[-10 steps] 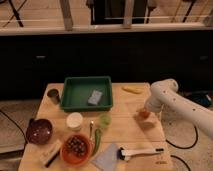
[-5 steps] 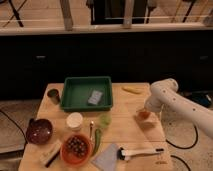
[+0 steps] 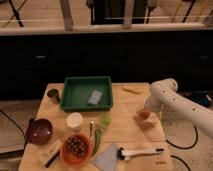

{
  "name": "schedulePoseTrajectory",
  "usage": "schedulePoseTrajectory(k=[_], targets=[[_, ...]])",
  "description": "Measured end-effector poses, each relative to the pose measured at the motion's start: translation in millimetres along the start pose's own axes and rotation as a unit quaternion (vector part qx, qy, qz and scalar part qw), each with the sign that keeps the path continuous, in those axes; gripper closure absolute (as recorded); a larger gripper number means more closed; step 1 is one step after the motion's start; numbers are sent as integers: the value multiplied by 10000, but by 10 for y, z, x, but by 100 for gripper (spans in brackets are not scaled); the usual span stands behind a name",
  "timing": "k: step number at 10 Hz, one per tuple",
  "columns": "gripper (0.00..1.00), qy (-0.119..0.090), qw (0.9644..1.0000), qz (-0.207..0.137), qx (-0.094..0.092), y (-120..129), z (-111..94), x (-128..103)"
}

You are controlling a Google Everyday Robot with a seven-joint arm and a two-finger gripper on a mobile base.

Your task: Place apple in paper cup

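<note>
Paper cup near tray holding sponge; gripper at table's right

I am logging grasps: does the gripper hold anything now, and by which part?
It cannot be told. The gripper is at the small reddish round object on the right side of the wooden table; any hold is hidden.

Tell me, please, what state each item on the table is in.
gripper: low at the right of the table, by the apple.
apple: on the table, outside the cup.
paper cup: upright, left of centre.
green tray: holds a grey pad.
orange bowl: holds dark pieces.
</note>
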Motion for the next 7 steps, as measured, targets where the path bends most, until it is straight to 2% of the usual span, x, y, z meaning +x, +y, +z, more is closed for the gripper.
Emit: schedulePoseTrajectory(k=[3,7], targets=[[20,32,9999,-37,96,-106,83,30],[20,103,9998,2,141,-114,139,87]])
